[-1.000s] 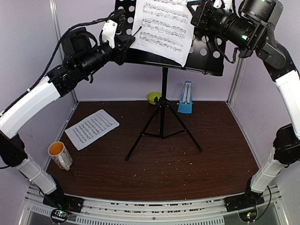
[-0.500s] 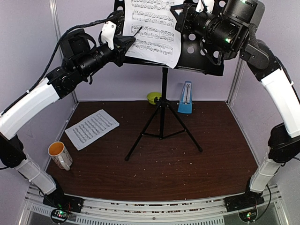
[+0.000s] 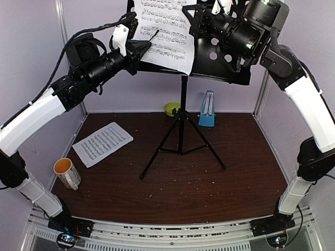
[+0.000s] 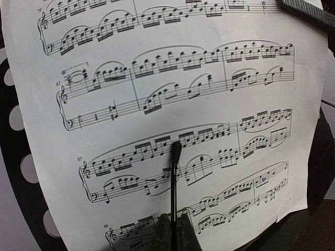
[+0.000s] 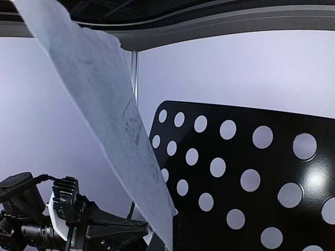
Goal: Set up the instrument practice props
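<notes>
Shifted leftward since the earlier frame, the right gripper (image 3: 200, 18) pinches the sheet-music page (image 3: 166, 31), hanging it over the music stand (image 3: 222, 65) at upper centre. Left gripper (image 3: 145, 48), pressed together on a thin rod (image 4: 175, 178), apparently steadies that page. Second page (image 3: 102, 143) and metronome (image 3: 208, 110) wait on the surface (image 3: 209, 178), unobstructed.

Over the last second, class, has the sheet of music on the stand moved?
Yes. The sheet of music has slid left, judged against the stand's upright pole, which stayed put.
</notes>
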